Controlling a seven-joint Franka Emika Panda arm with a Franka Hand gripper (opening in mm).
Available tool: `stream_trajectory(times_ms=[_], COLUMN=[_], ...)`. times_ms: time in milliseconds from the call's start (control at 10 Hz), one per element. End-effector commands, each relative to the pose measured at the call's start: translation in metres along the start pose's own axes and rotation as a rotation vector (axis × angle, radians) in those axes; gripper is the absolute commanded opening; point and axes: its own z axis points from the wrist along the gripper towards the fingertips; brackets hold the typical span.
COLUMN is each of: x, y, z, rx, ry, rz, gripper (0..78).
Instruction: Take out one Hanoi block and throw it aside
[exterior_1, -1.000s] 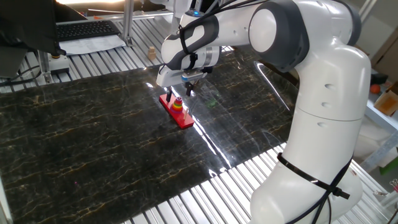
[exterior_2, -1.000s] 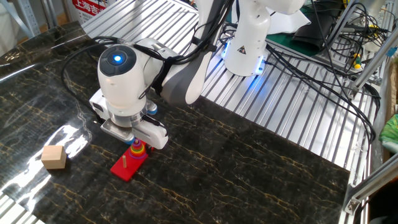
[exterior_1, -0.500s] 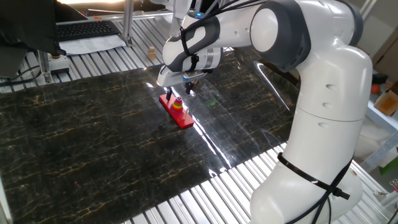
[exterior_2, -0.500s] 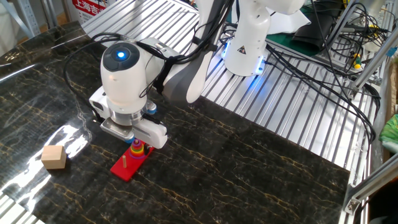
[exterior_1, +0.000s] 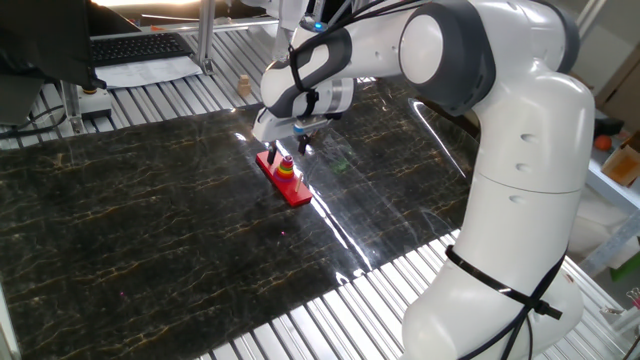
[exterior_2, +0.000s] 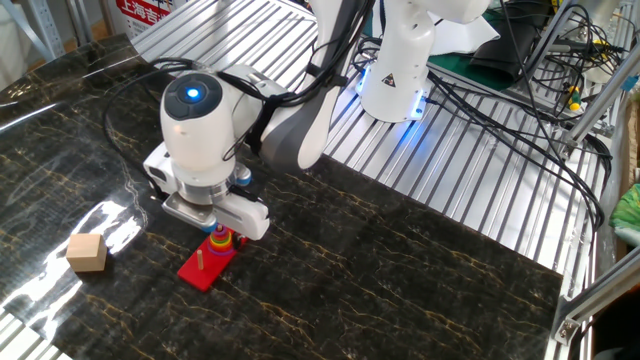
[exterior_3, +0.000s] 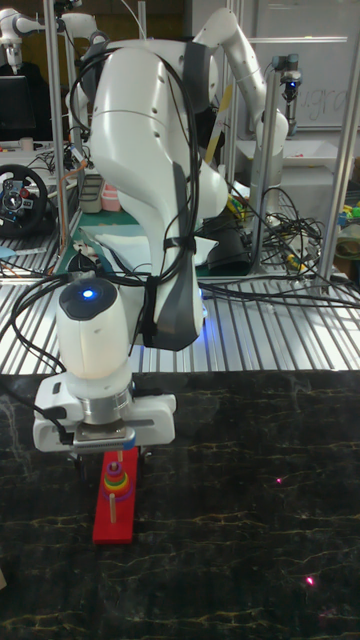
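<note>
My big white arm holds the gripper, and it is wide open. Near the middle, the smooth red base holds round rings. The tiny Hanoi block tops them.

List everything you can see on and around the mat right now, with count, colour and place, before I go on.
Hanoi block: one, pale purplish, top of the ring stack on a peg, directly below the gripper.
Other stacking rings: several, multicoloured, stacked on the same peg; exact count too small to tell.
Base: one, flat red rectangle with pegs, on the dark marble mat.
Wooden cube: one, tan, on the mat apart from the base.
Mat: one, black with gold veining, over the slatted metal table.
Keyboard: one, black, beyond the mat.
Steering wheel: one, black, background.
Arm: one, white and grey.
Gripper: one, above the stack; jaws wide open.
</note>
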Motion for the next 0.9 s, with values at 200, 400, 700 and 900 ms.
stream_trajectory(times_ms=[200, 400, 700, 900], x=[0.0045, 0.0045, 0.0046, 0.0051], y=[-0.0002, -0.0002, -0.0004, -0.0008], z=[0.0017, 0.0016, 0.0, -0.0044], rx=[-0.005, -0.008, -0.011, -0.01], ry=[-0.001, 0.0, 0.0, 0.002], rz=[0.0, 0.006, 0.01, 0.01], gripper=[77.4, 77.4, 77.4, 77.4])
